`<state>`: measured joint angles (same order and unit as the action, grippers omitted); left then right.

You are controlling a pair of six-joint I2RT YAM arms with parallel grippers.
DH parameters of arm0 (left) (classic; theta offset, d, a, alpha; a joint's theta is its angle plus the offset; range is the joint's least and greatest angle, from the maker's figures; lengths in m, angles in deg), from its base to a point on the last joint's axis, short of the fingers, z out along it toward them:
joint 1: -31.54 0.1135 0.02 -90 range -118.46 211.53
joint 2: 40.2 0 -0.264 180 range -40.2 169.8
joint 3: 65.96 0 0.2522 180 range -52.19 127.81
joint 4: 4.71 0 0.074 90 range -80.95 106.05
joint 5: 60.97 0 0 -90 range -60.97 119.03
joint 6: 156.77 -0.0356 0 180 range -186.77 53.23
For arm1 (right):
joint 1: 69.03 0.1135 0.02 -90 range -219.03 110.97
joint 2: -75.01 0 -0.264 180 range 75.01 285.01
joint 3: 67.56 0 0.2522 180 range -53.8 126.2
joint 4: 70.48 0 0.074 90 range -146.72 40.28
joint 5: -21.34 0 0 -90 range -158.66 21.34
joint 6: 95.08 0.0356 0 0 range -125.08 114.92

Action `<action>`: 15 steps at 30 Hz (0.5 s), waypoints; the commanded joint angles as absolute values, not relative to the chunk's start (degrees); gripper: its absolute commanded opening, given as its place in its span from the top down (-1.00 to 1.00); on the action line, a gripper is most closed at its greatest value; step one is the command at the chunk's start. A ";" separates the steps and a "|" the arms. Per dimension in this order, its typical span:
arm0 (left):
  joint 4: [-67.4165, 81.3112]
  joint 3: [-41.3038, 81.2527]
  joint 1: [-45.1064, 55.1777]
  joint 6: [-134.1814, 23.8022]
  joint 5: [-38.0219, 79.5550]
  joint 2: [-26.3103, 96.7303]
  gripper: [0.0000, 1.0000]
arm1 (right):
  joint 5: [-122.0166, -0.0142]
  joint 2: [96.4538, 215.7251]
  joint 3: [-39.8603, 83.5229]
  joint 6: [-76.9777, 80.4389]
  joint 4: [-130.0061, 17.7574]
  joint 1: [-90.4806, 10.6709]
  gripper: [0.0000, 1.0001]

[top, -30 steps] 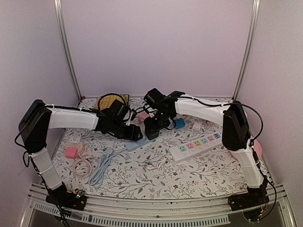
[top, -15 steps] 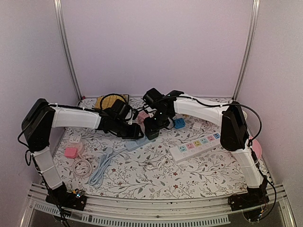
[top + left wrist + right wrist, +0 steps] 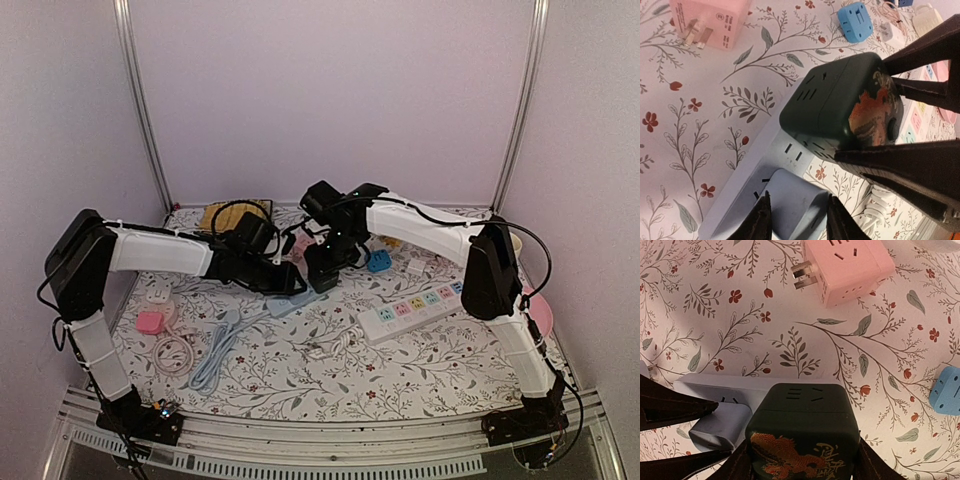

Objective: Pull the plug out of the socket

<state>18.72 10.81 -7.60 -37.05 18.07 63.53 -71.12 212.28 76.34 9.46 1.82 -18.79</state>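
Observation:
A dark green cube plug (image 3: pixel 802 430) with a gold dragon print sits in the pale blue socket strip (image 3: pixel 715 387). My right gripper (image 3: pixel 802 465) is shut on it, one finger pressed to each side. In the left wrist view the green cube (image 3: pixel 840 105) stands just beyond a pale blue plug block (image 3: pixel 795 210) seated on the same strip (image 3: pixel 740 185). My left gripper (image 3: pixel 796 220) is shut on that block, its fingers touching both flanks. From above, both grippers meet at mid table, the left (image 3: pixel 290 285) and the right (image 3: pixel 322 275) side by side.
A pink cube adapter (image 3: pixel 845 265) lies loose with its prongs out, and a small blue cube (image 3: pixel 947 390) lies to the right. A white strip with coloured sockets (image 3: pixel 415 310) lies at right. White cable coils (image 3: pixel 175 352) and a pink item (image 3: pixel 150 320) sit at left.
My left gripper has closed in from wide open onto the pale blue plug block. The right gripper keeps its hold on the green cube; both arms shifted slightly.

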 commanded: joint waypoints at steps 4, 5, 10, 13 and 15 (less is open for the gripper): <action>26.34 7.82 -7.15 -37.22 23.08 66.31 0.24 | -72.17 210.18 81.73 8.72 2.24 -18.31 0.31; 26.43 8.00 -7.14 -37.24 23.18 66.37 0.24 | -72.72 208.56 81.72 8.71 2.40 -18.36 0.31; 26.97 9.46 -6.96 -37.02 22.94 67.56 0.24 | -71.36 207.55 81.64 7.91 2.43 -18.45 0.33; 27.22 10.25 -6.64 -36.64 22.76 68.26 0.23 | -71.02 206.93 80.54 6.57 1.81 -17.60 0.36; 27.25 10.72 -6.32 -36.36 22.44 68.79 0.23 | -72.21 206.59 79.26 5.69 1.70 -16.63 0.35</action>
